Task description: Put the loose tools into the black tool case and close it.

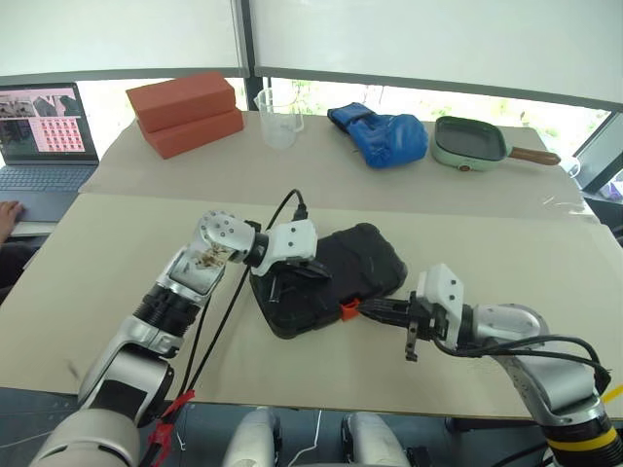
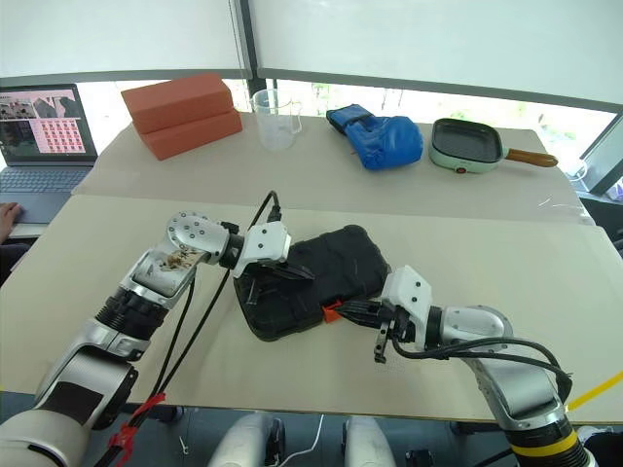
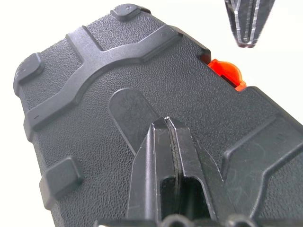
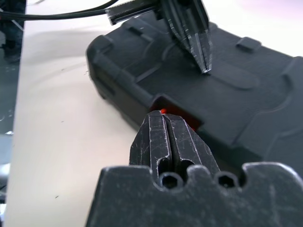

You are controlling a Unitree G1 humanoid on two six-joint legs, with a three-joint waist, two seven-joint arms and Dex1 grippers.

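Lying shut near the front edge of the counter [image 1: 117,233], the black tool case [image 1: 365,258] sits at a slant, lid down on its base, with its orange latch [image 1: 348,310] on the side facing the robot. No loose tools show on the counter around it, so the packing step looks done and the step in hand is the closing, most likely fastening the latch.

The left end effector [image 2: 255,288] rests its tips on the lid near its middle, fingers pressed together and holding nothing, as if pinning the lid down. The right end effector [image 1: 370,310] also has its fingers closed on nothing; its tips sit right at the latch, touching it or just short of it, which I cannot tell for sure.

The next move probably calls for a firm, straight push on the latch toward the case while the left arm holds the lid steady so the case does not slide.

Farther back stand two red bricks [image 1: 185,112], a clear measuring cup [image 1: 278,117], a blue glove [image 1: 384,136], a green pan [image 1: 472,143] and, at the left, a laptop [image 1: 44,136].
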